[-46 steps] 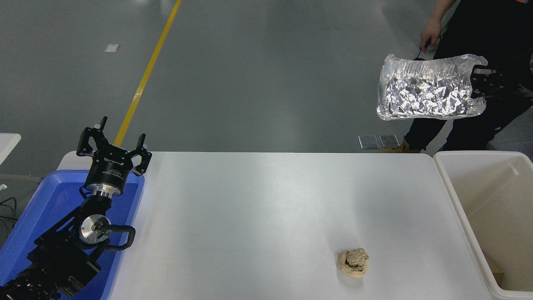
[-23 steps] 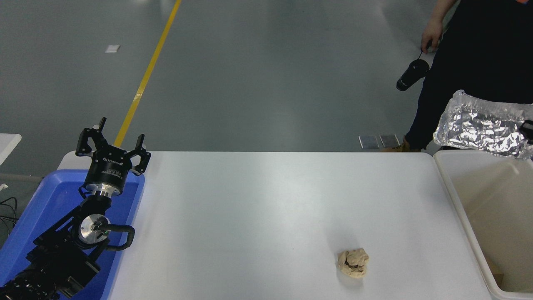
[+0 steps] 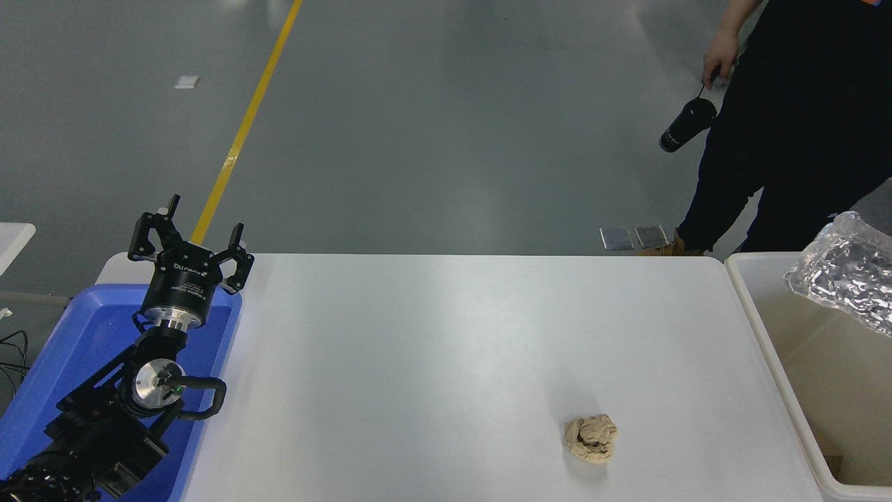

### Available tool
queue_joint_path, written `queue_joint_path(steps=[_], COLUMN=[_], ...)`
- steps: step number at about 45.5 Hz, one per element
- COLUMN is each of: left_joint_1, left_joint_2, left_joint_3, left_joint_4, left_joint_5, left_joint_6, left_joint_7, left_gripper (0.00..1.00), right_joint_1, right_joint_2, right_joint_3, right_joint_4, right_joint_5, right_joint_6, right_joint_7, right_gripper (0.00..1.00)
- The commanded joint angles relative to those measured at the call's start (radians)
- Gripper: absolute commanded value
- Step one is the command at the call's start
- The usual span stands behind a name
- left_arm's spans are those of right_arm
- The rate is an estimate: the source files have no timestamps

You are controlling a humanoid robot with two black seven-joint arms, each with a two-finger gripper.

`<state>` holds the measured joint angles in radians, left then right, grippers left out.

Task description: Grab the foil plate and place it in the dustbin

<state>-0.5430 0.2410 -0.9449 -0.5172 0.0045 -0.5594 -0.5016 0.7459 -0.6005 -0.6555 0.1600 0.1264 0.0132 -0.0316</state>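
Foil plate [image 3: 847, 268] hangs at the picture's right edge, tilted, over the far part of the dustbin [image 3: 756, 328] and partly cut off by the frame. The right gripper is out of view, but it still grips the plate. This looks like the placing step, nearly done — the plate is already within the bin's rim line, above the cream inside. The next move should call for a release over the open tub and a clear lift away, with the crinkled foil not snagging on the rim.

The left gripper [image 3: 189, 240] is parked at the lower left above the blue bin [image 3: 42, 376], fingers spread wide and holding nothing. A tan paper ball [image 3: 591, 438] lies on the counter [image 3: 446, 348], well apart from the dustbin.
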Motion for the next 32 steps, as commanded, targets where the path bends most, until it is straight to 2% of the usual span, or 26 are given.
queue_joint_path(steps=[1, 25, 26, 28, 29, 30, 31, 32], left_joint_1=[0.0, 0.0, 0.0, 0.0, 0.0, 0.0, 0.0, 0.0], left_joint_2=[0.0, 0.0, 0.0, 0.0, 0.0, 0.0, 0.001, 0.0], left_joint_3=[0.0, 0.0, 0.0, 0.0, 0.0, 0.0, 0.0, 0.0], left_joint_4=[0.0, 0.0, 0.0, -0.001, 0.0, 0.0, 0.0, 0.0], left_joint_5=[0.0, 0.0, 0.0, 0.0, 0.0, 0.0, 0.0, 0.0], left_joint_6=[-0.001, -0.001, 0.001, -0.001, 0.001, -0.001, -0.001, -0.001], left_joint_7=[0.0, 0.0, 0.0, 0.0, 0.0, 0.0, 0.0, 0.0], left_gripper=[0.98, 0.98, 0.98, 0.98, 0.98, 0.98, 0.98, 0.98], right_joint_1=[-0.112, -0.172, -0.172, -0.169, -0.168, -0.165, -0.163, -0.161], right_joint_2=[0.031, 0.071, 0.07, 0.068, 0.068, 0.067, 0.068, 0.068], right_joint_3=[0.152, 0.186, 0.185, 0.183, 0.183, 0.183, 0.183, 0.183], right_joint_4=[-0.013, -0.011, -0.013, -0.013, -0.013, -0.013, -0.011, -0.011], right_joint_5=[0.012, 0.027, 0.025, 0.025, 0.025, 0.025, 0.025, 0.025], right_joint_6=[-0.134, -0.157, -0.157, -0.159, -0.162, -0.164, -0.167, -0.167], right_joint_7=[-0.001, -0.001, 0.001, 0.001, 0.001, 0.001, 0.001, 0.001], right_gripper=[0.0, 0.0, 0.28, 0.71, 0.85, 0.95, 1.0, 1.0])
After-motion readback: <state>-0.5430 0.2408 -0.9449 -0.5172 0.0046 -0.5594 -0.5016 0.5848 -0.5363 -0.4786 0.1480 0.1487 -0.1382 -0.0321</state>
